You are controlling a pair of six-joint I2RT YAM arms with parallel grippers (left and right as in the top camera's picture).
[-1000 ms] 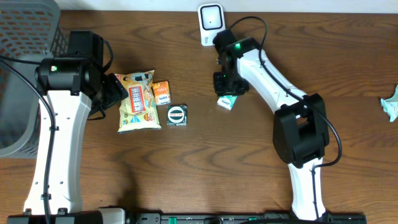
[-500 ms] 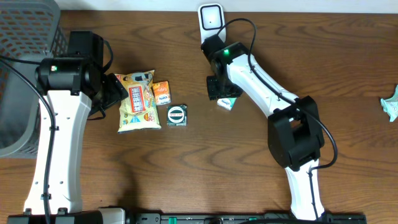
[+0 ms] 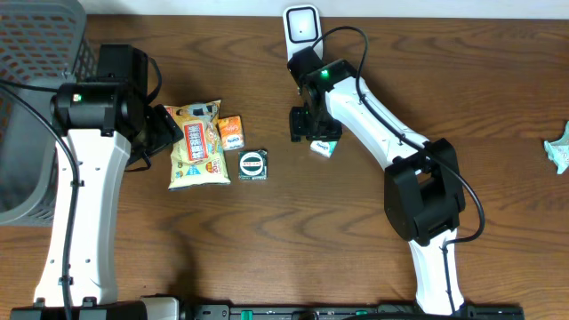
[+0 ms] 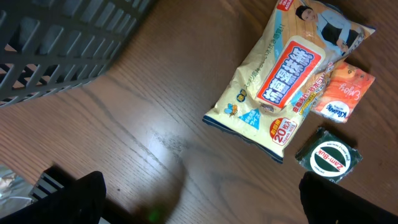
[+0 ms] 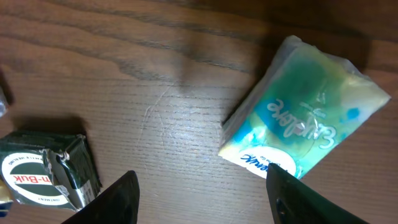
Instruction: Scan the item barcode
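counter (image 3: 222,258): dark brown wood grain, faintly scratched in the right wrist view
far edge: a pale strip runs along it
scanner (image 3: 302,29): white, at the middle of the far edge
tissue pack (image 5: 305,124): lies flat on the counter near the scanner, just past the right gripper's fingers
right gripper (image 5: 202,183): fingers apart, holding nothing
left gripper (image 4: 202,193): spread wide, empty, near the snack bag (image 4: 280,93)
orange pack (image 4: 342,96): touches the snack bag
green tin (image 4: 328,157): just beside both
basket (image 3: 36,53): grey mesh, far left
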